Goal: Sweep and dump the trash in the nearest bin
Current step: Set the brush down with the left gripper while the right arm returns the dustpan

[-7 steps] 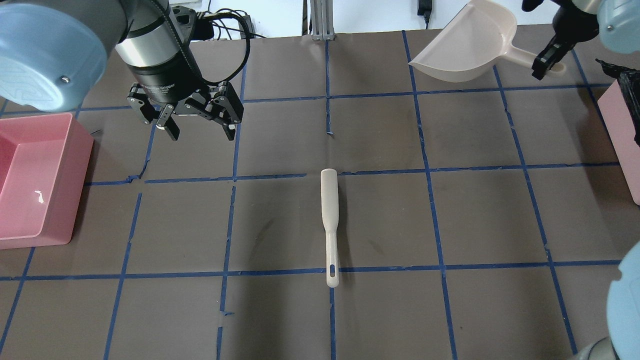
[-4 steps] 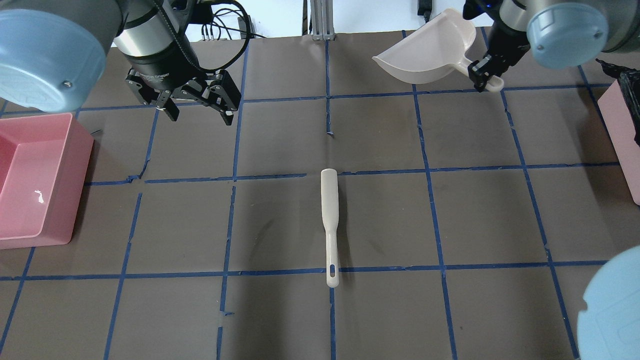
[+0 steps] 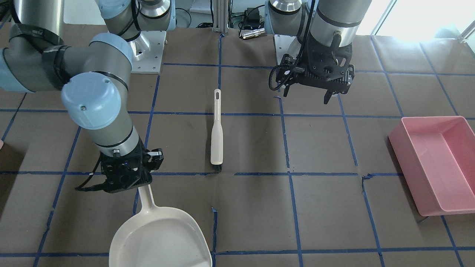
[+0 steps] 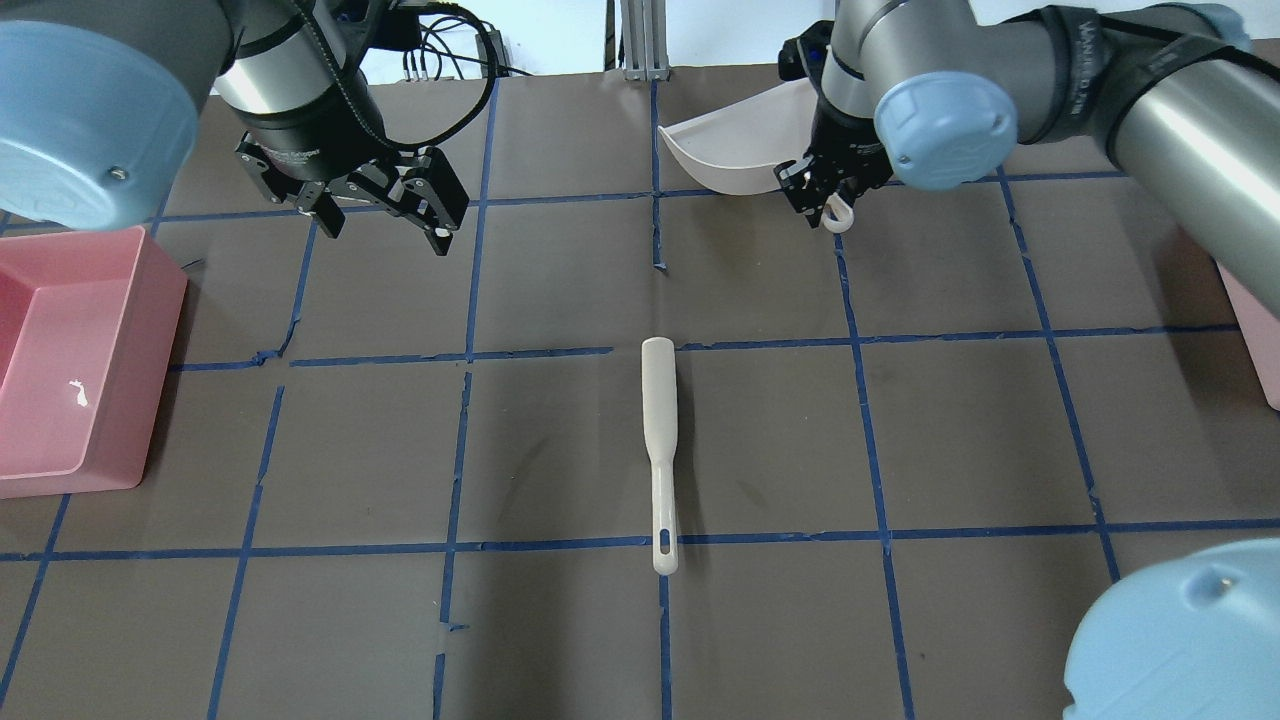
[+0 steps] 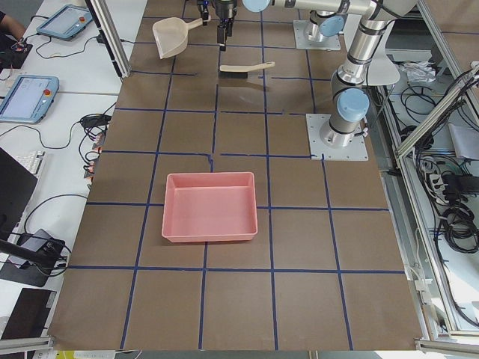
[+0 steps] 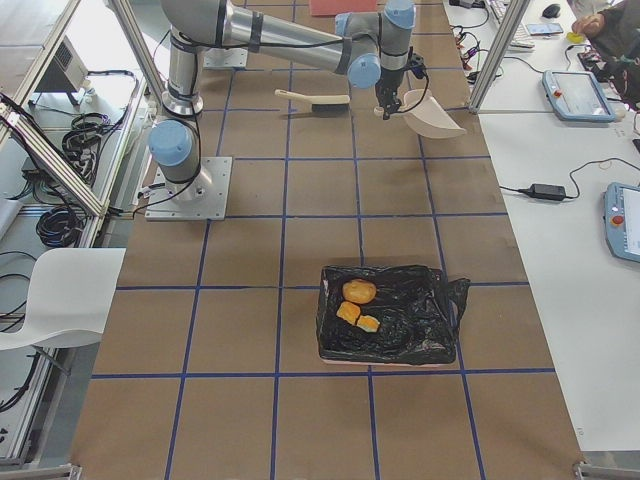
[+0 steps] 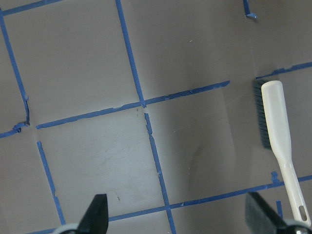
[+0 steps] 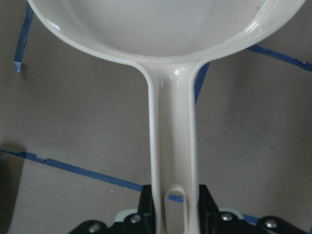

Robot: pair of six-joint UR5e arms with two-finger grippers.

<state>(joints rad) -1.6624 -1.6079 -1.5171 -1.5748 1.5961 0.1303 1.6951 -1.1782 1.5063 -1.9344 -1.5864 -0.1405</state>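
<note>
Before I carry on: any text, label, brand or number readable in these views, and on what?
On the black body above the left gripper, white print: too blurred to read.
The screens of the blue-edged tablet pendants on the side benches: too small to read.
No markings visible on the cream plastic brush, cream plastic dustpan or pink rectangular bin.

The table (image 4: 560, 440) is brown, gridded in blue tape. The dustpan (image 3: 159, 237) in the black right gripper (image 4: 822, 195) is cream. The brush (image 4: 658, 420), apart from both grippers, has a cream handle and dark bristles. The bin (image 3: 426, 159) outboard of the black left gripper (image 4: 383, 232) is pink. The trash (image 6: 359, 291) is brown and yellow-orange, on a black liner (image 6: 410, 325).
</note>
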